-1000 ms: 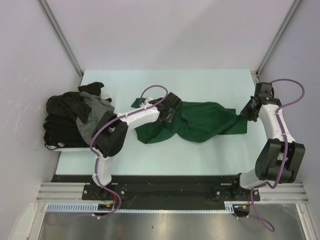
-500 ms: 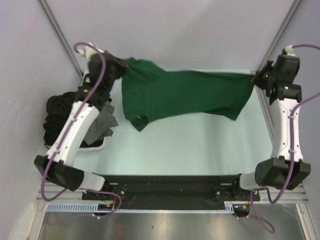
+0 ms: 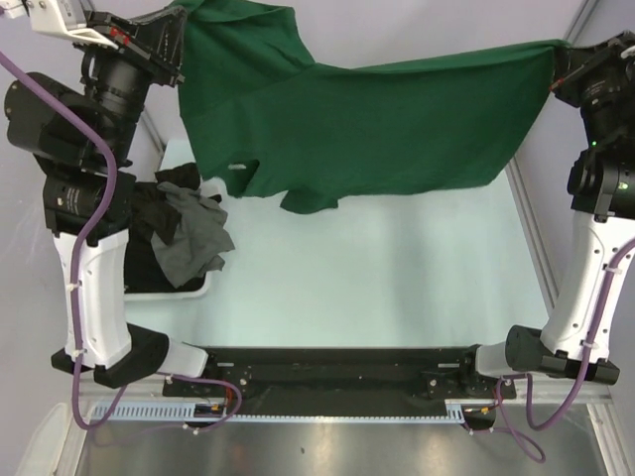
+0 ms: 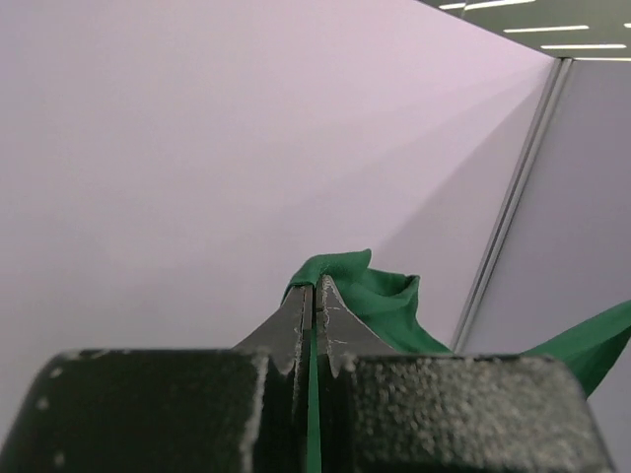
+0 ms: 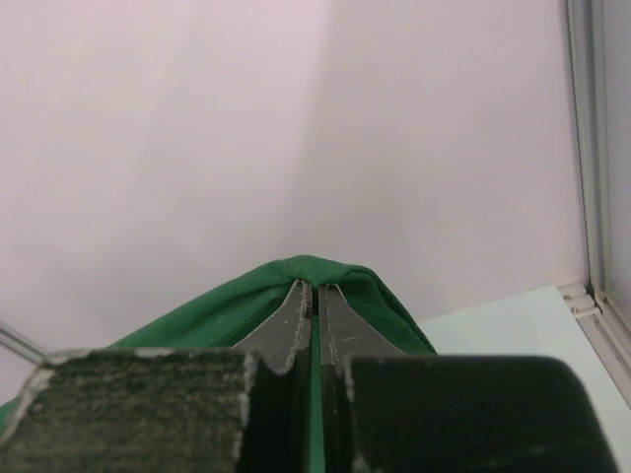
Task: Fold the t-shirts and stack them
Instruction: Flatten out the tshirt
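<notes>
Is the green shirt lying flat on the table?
No, the green t-shirt hangs spread out in the air, not laid on the table.

dark tees [image 3: 190, 240] partly behind left arm [image 3: 94, 288]

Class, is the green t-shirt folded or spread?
Spread: the green t-shirt hangs stretched between left gripper and right gripper, pinched at opposite ends.

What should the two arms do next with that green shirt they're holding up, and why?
Probably lower the green t-shirt flat onto the table. The left gripper and right gripper each pinch an edge, and it hangs spread between them in the air, unfolded.
</notes>
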Available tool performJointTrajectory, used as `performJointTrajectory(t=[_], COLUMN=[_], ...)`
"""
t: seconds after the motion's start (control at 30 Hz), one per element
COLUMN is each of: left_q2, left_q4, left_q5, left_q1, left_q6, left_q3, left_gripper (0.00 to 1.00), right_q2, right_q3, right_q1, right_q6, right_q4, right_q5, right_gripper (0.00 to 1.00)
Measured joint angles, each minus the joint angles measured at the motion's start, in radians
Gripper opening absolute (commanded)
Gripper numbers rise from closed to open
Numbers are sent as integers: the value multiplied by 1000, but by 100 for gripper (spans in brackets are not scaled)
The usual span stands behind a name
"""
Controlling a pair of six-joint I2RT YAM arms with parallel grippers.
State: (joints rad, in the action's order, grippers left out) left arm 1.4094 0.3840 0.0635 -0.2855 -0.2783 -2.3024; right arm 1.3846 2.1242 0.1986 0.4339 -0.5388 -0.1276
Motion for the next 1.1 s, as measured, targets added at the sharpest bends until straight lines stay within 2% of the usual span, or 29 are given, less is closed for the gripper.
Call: performJointTrajectory(t=[0.47,0.77,1.1], left_q2=[12,-20,-45], left_q4=[1,-43,-77], left_q5=[46,80,97], left_q1=[0,0,0], left_q6=[106,95,42], left_q3=[-55,-78,-58], left_gripper=[0,0,0], right_q2=[-33,-98,-111], right_q3=[58,55,-25], right_q1=[0,0,-1], right_q6=[10,37,43], right_q4=[-84,-92,-93], right_q5=[29,32,26], right_gripper=[0,0,0])
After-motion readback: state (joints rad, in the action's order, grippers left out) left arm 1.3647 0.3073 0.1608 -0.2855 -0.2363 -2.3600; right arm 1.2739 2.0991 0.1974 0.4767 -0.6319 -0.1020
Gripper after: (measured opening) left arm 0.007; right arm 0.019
